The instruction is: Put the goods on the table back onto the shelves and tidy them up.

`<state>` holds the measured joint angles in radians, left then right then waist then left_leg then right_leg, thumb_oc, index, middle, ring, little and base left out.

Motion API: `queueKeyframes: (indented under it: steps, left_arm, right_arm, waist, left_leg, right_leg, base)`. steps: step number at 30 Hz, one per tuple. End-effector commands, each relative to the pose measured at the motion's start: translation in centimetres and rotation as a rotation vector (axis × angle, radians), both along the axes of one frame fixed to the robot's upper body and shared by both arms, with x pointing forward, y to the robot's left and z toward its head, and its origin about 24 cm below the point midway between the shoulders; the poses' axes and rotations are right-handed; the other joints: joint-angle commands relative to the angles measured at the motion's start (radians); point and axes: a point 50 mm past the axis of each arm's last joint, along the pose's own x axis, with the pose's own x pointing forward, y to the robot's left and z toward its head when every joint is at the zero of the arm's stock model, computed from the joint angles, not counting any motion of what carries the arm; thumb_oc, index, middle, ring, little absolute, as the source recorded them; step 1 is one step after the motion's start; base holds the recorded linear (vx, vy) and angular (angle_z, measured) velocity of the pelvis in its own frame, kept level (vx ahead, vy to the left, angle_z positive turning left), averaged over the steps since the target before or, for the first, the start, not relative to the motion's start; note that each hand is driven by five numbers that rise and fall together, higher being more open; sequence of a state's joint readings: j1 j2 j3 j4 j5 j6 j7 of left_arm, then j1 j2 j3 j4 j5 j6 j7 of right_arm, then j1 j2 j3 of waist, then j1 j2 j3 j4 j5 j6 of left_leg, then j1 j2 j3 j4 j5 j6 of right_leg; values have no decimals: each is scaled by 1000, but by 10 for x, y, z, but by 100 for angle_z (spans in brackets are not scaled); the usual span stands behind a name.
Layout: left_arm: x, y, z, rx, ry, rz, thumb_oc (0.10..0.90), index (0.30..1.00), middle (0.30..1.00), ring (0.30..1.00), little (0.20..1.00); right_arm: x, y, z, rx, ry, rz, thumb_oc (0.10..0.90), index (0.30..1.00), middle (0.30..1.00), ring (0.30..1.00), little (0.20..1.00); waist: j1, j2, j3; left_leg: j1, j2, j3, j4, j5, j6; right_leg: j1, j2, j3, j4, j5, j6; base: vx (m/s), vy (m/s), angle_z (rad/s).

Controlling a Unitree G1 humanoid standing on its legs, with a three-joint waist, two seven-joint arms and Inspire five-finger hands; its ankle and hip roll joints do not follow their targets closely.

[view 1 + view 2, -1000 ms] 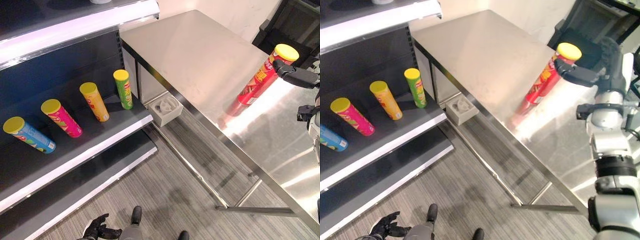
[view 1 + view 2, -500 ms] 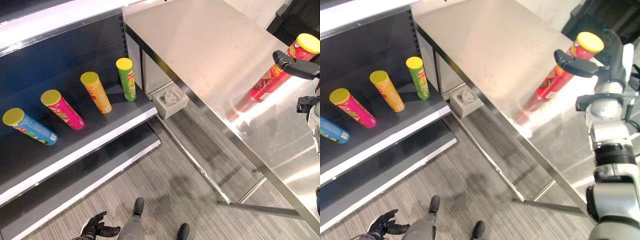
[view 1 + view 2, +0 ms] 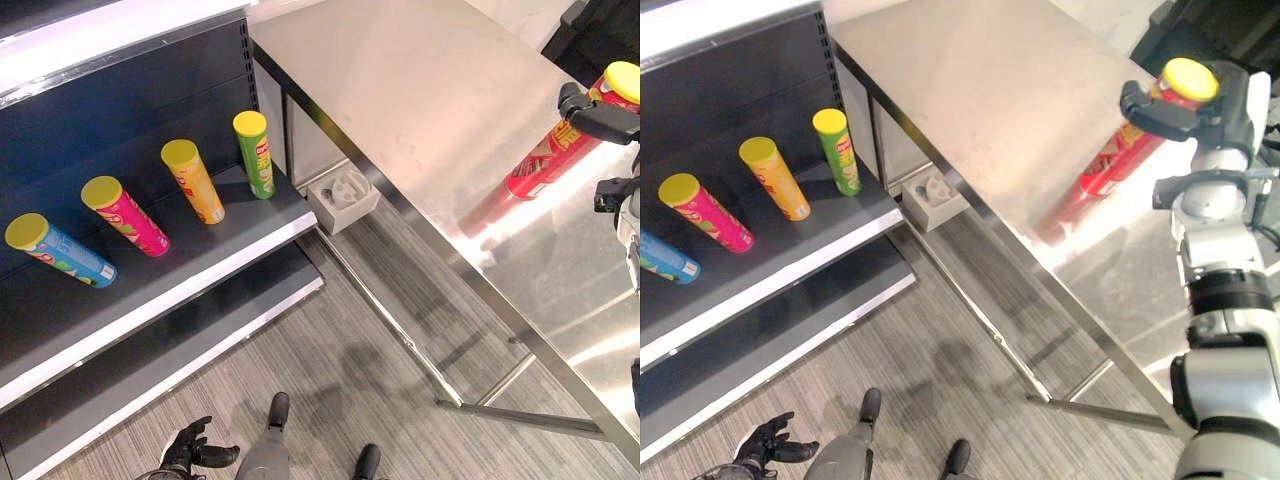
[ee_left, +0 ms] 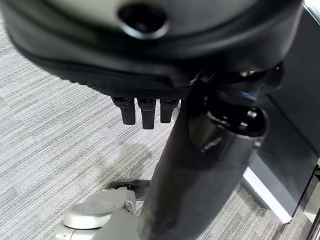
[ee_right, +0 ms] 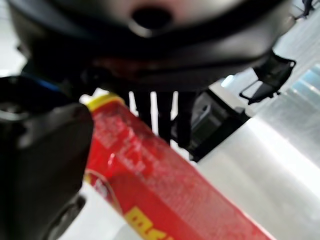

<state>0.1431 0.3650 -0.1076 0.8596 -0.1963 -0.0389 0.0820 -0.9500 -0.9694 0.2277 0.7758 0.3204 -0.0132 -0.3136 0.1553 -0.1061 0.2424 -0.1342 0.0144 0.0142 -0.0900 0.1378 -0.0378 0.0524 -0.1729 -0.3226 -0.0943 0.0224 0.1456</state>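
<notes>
— Well, right hand (image 3: 1225, 95): closed on the red can (image 3: 1120, 160), or just resting against it?

— Still closing on it, by the look. Thumb across the near side, fingers down the far side, closing in just under the yellow lid.

— Why so high up?

— Probably to leave the base free for setting down on the shelf (image 3: 200, 260) later. Judged, not seen.

— And the can itself?

— Over at the far right of the steel table (image 3: 400, 80), base apparently on or barely off the top; hard to tell which. Well apart from the shelf.

— Left hand (image 3: 192, 452)?

— Hung low by the floor, fingers relaxed, holding nothing. Kept out of the way, presumably.

— Shelf side?

— Lined up in a spaced row, all upright: green can (image 3: 253, 153) nearest the table, then orange can (image 3: 193, 182), pink can (image 3: 125, 217), blue can (image 3: 60, 258). Lids up, likely for a tidy display.

— Anything between shelf and table?

— Only a white box (image 3: 343, 195), down on the floor beside the shelf's end.
</notes>
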Motion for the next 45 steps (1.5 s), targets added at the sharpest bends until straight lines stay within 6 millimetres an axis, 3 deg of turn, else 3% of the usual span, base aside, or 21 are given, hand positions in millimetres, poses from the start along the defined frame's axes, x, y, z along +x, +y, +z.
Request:
queueKeyframes:
  steps: [1, 10, 16, 19, 26, 30, 31, 32, 33, 34, 35, 36, 37, 39, 41, 43, 44, 45]
  left_arm:
    - [5, 19, 11, 67, -34, -9, 800, 900, 900, 900, 900]
    - [2, 19, 10, 56, -28, 16, 800, 900, 900, 900, 900]
    - [1, 21, 11, 49, -36, 40, 800, 900, 900, 900, 900]
    - [1, 21, 10, 38, -39, 55, 800, 900, 900, 900, 900]
    - [-2, 17, 8, 9, -36, 68, 800, 900, 900, 900, 900]
    - [1, 15, 6, 6, -34, 62, 800, 900, 900, 900, 900]
    - [4, 13, 7, 4, -42, 53, 800, 900, 900, 900, 900]
    - [4, 13, 7, 4, -42, 53, 800, 900, 900, 900, 900]
    - [5, 12, 7, 2, -45, 51, 800, 900, 900, 900, 900]
    - [0, 10, 5, -4, -37, 53, 800, 900, 900, 900, 900]
    - [0, 10, 5, -4, -36, 54, 800, 900, 900, 900, 900]
    - [-4, 10, 3, -4, -24, 57, 800, 900, 900, 900, 900]
    - [-5, 10, 3, -5, -23, 58, 800, 900, 900, 900, 900]
    - [-10, 11, 1, 5, -3, 60, 800, 900, 900, 900, 900]
    - [-7, 12, 3, 18, -10, 45, 800, 900, 900, 900, 900]
    - [-6, 9, 3, 16, -12, 24, 800, 900, 900, 900, 900]
    - [-2, 7, 4, 27, -10, -23, 800, 900, 900, 900, 900]
    - [1, 7, 5, 34, -14, -41, 800, 900, 900, 900, 900]
  right_arm:
    - [-17, 10, 64, -123, -219, 26, 400, 300, 300, 300, 300]
    - [-26, 12, 44, -110, -244, 73, 400, 300, 300, 300, 300]
    - [-47, 27, 33, -58, -384, 208, 400, 300, 300, 300, 300]
    - [-59, 45, 28, -29, -475, 309, 400, 300, 300, 300, 300]
    - [-82, 77, 39, -9, -645, 526, 400, 300, 300, 300, 300]
    - [-89, 86, 44, -36, -673, 572, 400, 300, 300, 300, 300]
    - [-92, 93, 45, -70, -665, 607, 400, 300, 300, 300, 300]
    - [-92, 93, 45, -70, -665, 606, 400, 300, 300, 300, 300]
    - [-92, 98, 44, -86, -652, 629, 400, 300, 300, 300, 300]
    - [-92, 104, 39, -82, -630, 669, 400, 300, 300, 300, 300]
    - [-92, 104, 39, -81, -629, 670, 400, 300, 300, 300, 300]
    - [-93, 110, 35, -98, -607, 707, 400, 300, 300, 300, 300]
    - [-92, 111, 35, -98, -605, 708, 400, 300, 300, 300, 300]
    - [-94, 118, 32, -109, -587, 760, 400, 300, 300, 300, 300]
    - [-96, 121, 25, -111, -539, 799, 400, 300, 300, 300, 300]
    - [-97, 124, 22, -103, -528, 825, 400, 300, 300, 300, 300]
    - [-97, 123, 14, -96, -498, 819, 400, 300, 300, 300, 300]
    - [-97, 123, 11, -95, -489, 812, 400, 300, 300, 300, 300]
  waist:
    - [30, -6, -57]
    - [25, -8, -71]
    - [25, -7, -97]
    - [30, -5, -105]
    - [65, 26, -82]
    - [70, 46, -59]
    - [65, 49, -39]
    - [64, 48, -39]
    - [58, 46, -35]
    - [48, 43, -34]
    - [47, 43, -34]
    - [30, 41, -41]
    - [29, 44, -41]
    - [-6, 51, -55]
    - [-57, 73, -84]
    - [-79, 87, -104]
    - [-88, 110, -119]
    - [-86, 111, -119]
  left_leg:
    - [70, 15, -9, 3, -114, -21]
    - [96, 21, -4, 3, -122, -24]
    - [116, 34, -5, 3, -122, -36]
    - [119, 45, -11, 3, -113, -50]
    - [54, 93, -73, 8, -10, -113]
    - [-9, 107, -98, 15, 35, -135]
    - [-25, 121, -34, 57, 23, -128]
    - [-28, 121, -35, 62, 19, -127]
    - [-28, 133, 6, 105, -4, -111]
    - [-13, 143, 42, 180, -63, -91]
    - [-15, 143, 41, 187, -69, -91]
    - [43, 177, 72, 243, -143, -94]
    - [43, 180, 71, 249, -149, -94]
    - [137, 254, 141, 320, -164, -105]
    - [247, 314, 214, 328, -131, -138]
    - [284, 299, 266, 252, -162, -145]
    - [327, 252, 310, 105, -214, -126]
    - [335, 222, 309, 65, -221, -116]
  right_leg:
    - [2, 18, -2, 7, -9, 26]
    - [22, 22, -5, 7, -17, 24]
    - [46, 31, -11, 7, -33, 17]
    - [60, 42, -16, 7, -48, 7]
    - [69, 102, -47, 7, -98, -38]
    - [65, 110, -91, 7, -102, -49]
    - [60, 95, -119, 7, -92, -53]
    - [60, 94, -120, 7, -92, -52]
    - [47, 81, -139, 7, -79, -53]
    - [29, 57, -163, 7, -55, -55]
    - [30, 57, -164, 7, -55, -54]
    - [20, 40, -174, 7, -52, -47]
    - [23, 42, -174, 7, -53, -46]
    - [0, 11, -218, 7, -17, -36]
    - [-27, -45, -299, 17, 44, -6]
    - [-37, -77, -335, 24, 82, 15]
    - [-70, -139, -351, 44, 143, 54]
    - [-87, -168, -354, 52, 171, 75]
  base:
    - [0, 0, 0]
    - [0, 0, 0]
    - [-36, -66, -2]
    - [-79, -111, 2]
    - [-187, -169, 24]
    - [-220, -86, 61]
    - [-188, -3, 74]
    - [-287, -18, 94]
    - [-250, 12, 95]
    - [-248, 14, 58]
    - [-215, 12, 8]
    - [-76, -2, 15]
    - [-200, 67, 48]
    - [-249, 197, 116]
    - [-297, 417, 168]
    - [-268, 477, 104]
    - [-332, 599, 62]
    - [-330, 630, 79]
